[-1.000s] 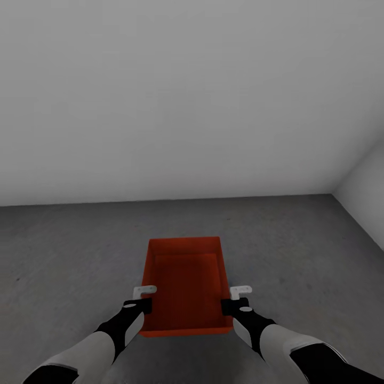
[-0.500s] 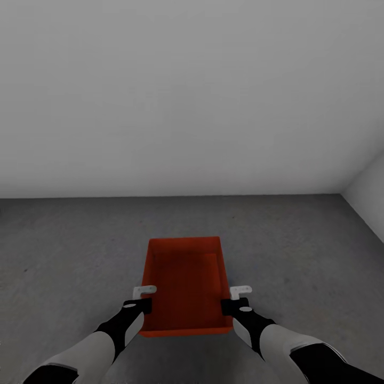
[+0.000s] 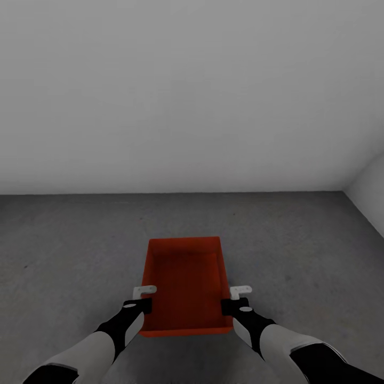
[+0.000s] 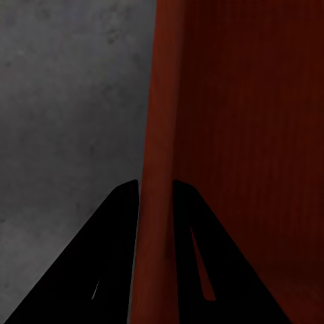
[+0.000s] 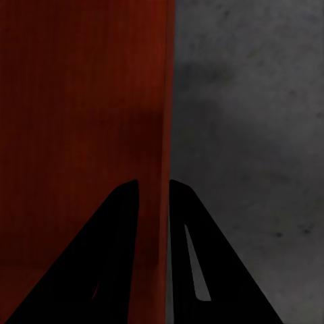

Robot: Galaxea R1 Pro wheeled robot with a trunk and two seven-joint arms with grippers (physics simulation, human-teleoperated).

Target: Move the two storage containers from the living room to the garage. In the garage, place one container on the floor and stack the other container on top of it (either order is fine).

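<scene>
Orange-red box [image 3: 185, 285], open top up, long axis running away toward white wall [image 3: 192, 90], above grey floor [image 3: 64, 256]. Left claw [image 3: 143, 300] clenched on left wall, right claw [image 3: 230, 300] clenched on right wall.

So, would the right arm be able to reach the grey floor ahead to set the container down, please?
Probably yes: the grey floor ahead looks bare, but the right gripper and left gripper both clamp the orange-red container, so they must lower together.

Dark grey concrete floor [image 3: 64, 256]
</scene>
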